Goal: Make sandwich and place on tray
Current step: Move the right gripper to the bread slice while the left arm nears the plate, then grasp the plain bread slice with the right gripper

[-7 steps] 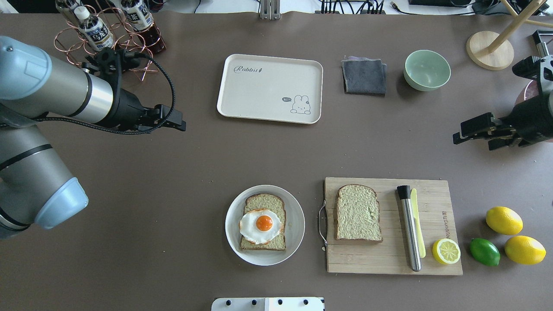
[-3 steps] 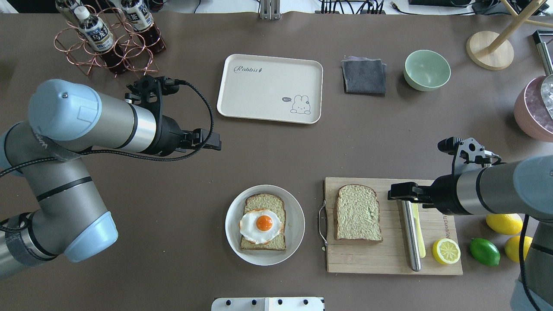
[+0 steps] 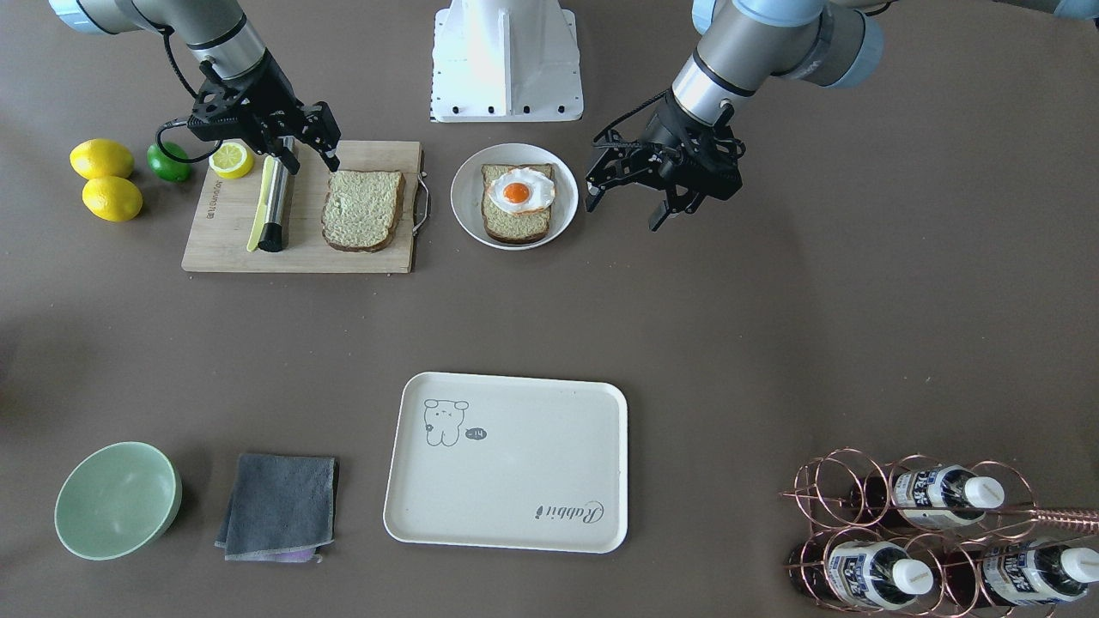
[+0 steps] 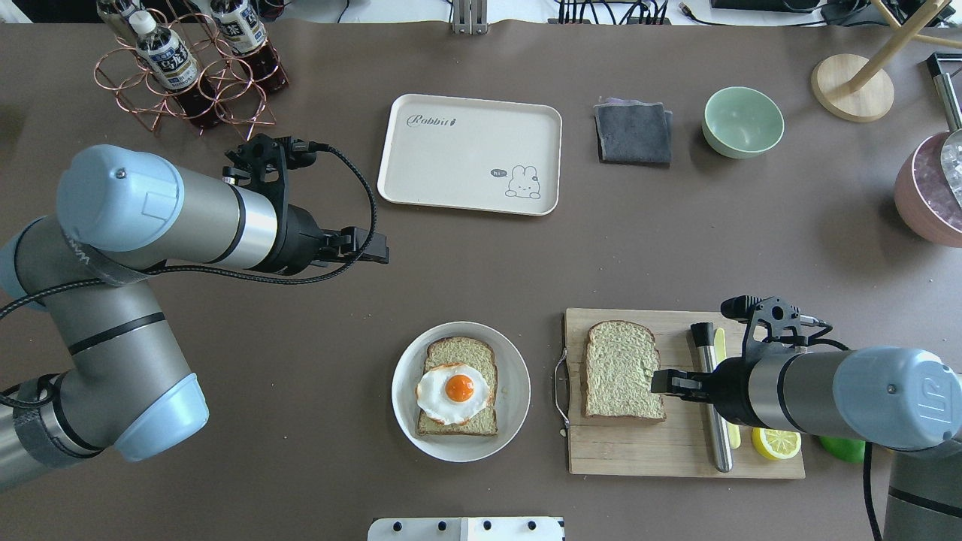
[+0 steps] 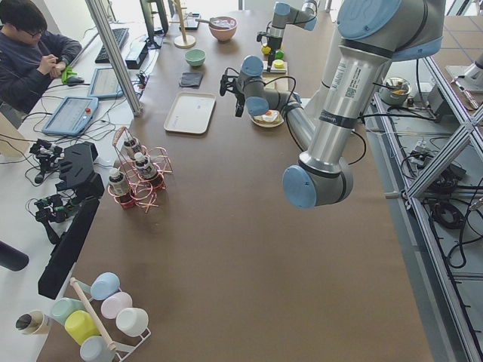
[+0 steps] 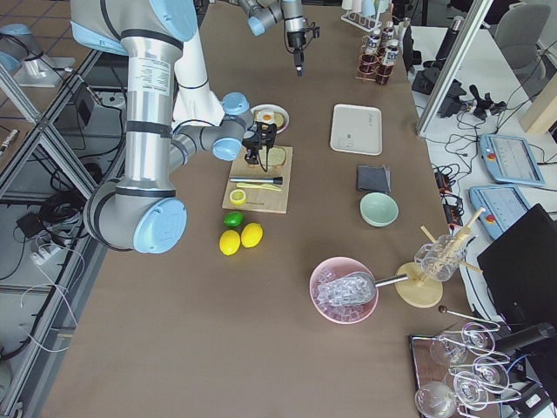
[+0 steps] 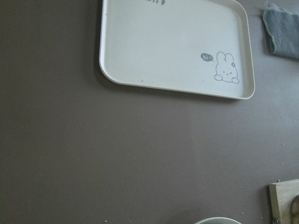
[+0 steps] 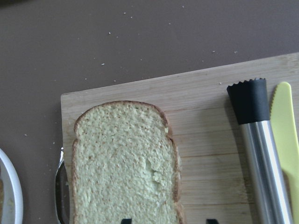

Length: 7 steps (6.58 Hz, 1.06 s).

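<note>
Right gripper point(image 4: 657, 381) has swung over the lower-right bread slice point(image 4: 616, 361), jaws wide; pickup looks next. Left gripper point(image 4: 382, 252) hovers spread.

Matt brown sheet over the worktop point(image 4: 676, 248). Smooth, low-sheen plastic on the large cream rectangular tray point(image 4: 466, 150). Bare grained wood for the rectangular cutting board point(image 8: 201, 88). Rough porous crumb on the square tan bread slice point(image 8: 124, 163). Brushed steel on the silver cylinder with a black cap point(image 8: 266, 172). Gloss on the round white plate point(image 4: 515, 391) and the white fried egg with orange yolk point(image 4: 455, 392). Soft nap on the folded grey cloth point(image 4: 633, 133).
</note>
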Each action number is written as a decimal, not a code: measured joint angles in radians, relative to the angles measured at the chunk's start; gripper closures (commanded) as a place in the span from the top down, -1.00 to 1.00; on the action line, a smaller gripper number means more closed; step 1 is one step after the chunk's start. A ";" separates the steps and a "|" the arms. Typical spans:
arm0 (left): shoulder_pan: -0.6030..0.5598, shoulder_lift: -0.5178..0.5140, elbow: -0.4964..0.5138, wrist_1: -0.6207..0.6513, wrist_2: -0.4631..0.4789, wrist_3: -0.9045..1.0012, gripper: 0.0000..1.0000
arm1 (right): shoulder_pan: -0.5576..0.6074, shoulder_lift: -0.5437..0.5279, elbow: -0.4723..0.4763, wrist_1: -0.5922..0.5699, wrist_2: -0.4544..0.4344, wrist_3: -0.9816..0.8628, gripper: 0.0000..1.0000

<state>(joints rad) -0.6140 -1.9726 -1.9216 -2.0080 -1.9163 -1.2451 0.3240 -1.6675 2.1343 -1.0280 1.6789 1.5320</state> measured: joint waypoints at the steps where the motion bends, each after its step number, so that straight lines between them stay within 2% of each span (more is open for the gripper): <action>1: 0.000 0.000 -0.001 0.000 0.000 0.001 0.96 | -0.026 0.002 -0.013 0.011 -0.031 0.000 0.11; 3: -0.001 0.002 -0.005 0.000 0.000 0.001 0.96 | -0.052 -0.004 -0.079 0.113 -0.071 -0.002 0.09; 5: -0.002 0.002 -0.009 0.000 0.000 0.001 0.96 | -0.067 -0.007 -0.116 0.163 -0.091 -0.005 0.07; 6: -0.003 0.002 -0.010 0.000 0.000 0.001 0.96 | -0.075 -0.005 -0.119 0.167 -0.100 -0.004 -0.06; 7: -0.003 0.001 -0.011 0.000 0.000 0.001 0.96 | -0.080 -0.001 -0.120 0.167 -0.107 -0.003 -0.42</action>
<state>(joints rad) -0.6166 -1.9715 -1.9323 -2.0080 -1.9159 -1.2441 0.2442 -1.6689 2.0146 -0.8606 1.5721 1.5293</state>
